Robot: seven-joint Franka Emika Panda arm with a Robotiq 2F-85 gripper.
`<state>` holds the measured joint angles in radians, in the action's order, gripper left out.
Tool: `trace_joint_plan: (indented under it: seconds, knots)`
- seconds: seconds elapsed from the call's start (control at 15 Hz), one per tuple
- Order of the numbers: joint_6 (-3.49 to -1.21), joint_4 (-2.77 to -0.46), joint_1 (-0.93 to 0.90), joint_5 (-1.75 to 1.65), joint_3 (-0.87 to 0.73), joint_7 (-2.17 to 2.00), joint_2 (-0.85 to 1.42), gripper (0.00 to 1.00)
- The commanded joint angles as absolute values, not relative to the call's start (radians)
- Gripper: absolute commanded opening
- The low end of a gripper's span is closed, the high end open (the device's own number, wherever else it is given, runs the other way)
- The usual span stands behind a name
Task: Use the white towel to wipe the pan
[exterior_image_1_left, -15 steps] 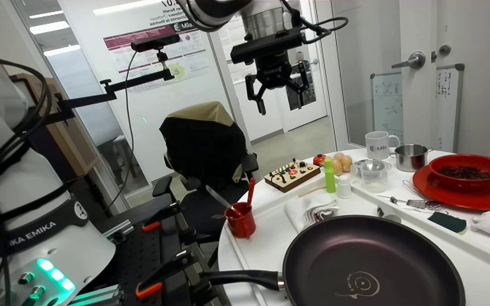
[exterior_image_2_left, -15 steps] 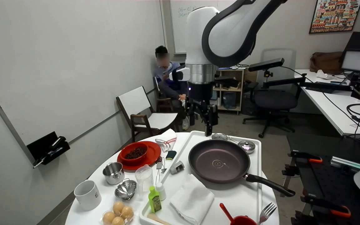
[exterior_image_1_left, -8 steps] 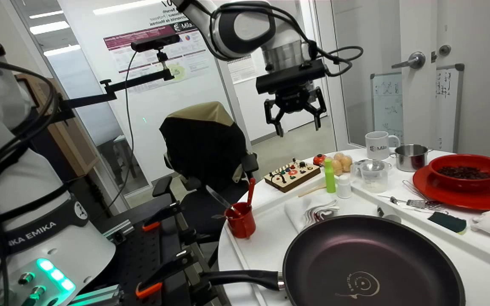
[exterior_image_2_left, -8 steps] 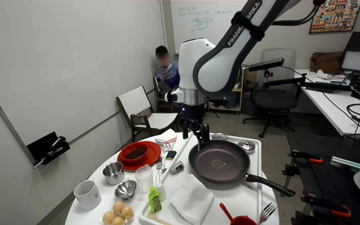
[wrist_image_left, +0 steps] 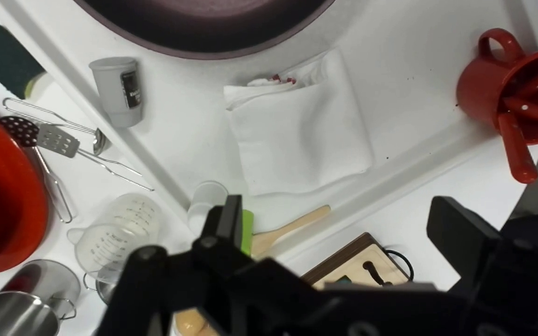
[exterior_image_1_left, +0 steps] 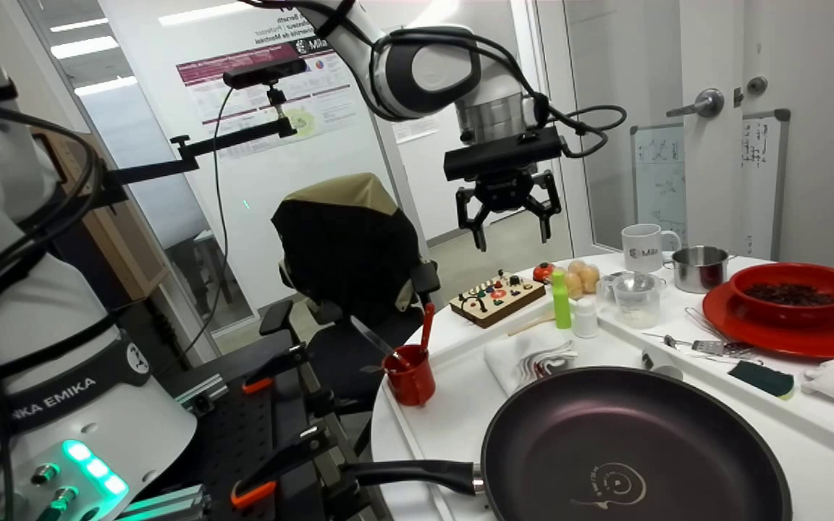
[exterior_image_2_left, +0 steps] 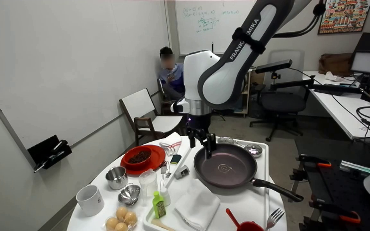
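Note:
The white towel (wrist_image_left: 299,135) lies folded on a white tray, with a bit of red at one edge in the wrist view. It also shows in both exterior views (exterior_image_1_left: 522,358) (exterior_image_2_left: 198,205). The dark frying pan (exterior_image_1_left: 627,434) sits on the tray beside the towel, with its black handle over the tray edge. In the wrist view only part of the pan (wrist_image_left: 208,42) shows at the top. My gripper (exterior_image_1_left: 513,239) is open and empty, high above the table. In the wrist view my fingers (wrist_image_left: 334,205) are wide apart, with the towel ahead of them, not between them.
A red mug with utensils (wrist_image_left: 488,88), a grey cup on its side (wrist_image_left: 117,91), a green bottle (exterior_image_2_left: 158,205), a white shaker (exterior_image_1_left: 586,318) and a wooden spoon (wrist_image_left: 292,226) are around the towel. A wooden knob board (exterior_image_1_left: 498,298), eggs (exterior_image_2_left: 122,219) and red dishes (exterior_image_2_left: 153,160) stand outside the tray.
My arm and gripper have come down toward the table and, in an exterior view, rightward, slowing in the last half second. The gripper stays open. The towel and pan have not moved.

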<state>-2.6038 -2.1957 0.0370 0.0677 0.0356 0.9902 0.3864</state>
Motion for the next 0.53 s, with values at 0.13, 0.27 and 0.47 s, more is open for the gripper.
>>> trace_joint_plan:
  seconds: [0.13,0.27,0.47]
  knots:
    - [-2.623,-2.186,0.044,-0.023,0.054,0.957,0.435,1.00]
    - [-2.630,-2.176,0.037,-0.050,0.063,0.957,0.472,1.00]
    - [-2.633,-2.152,0.014,-0.113,0.059,0.919,0.534,1.00]
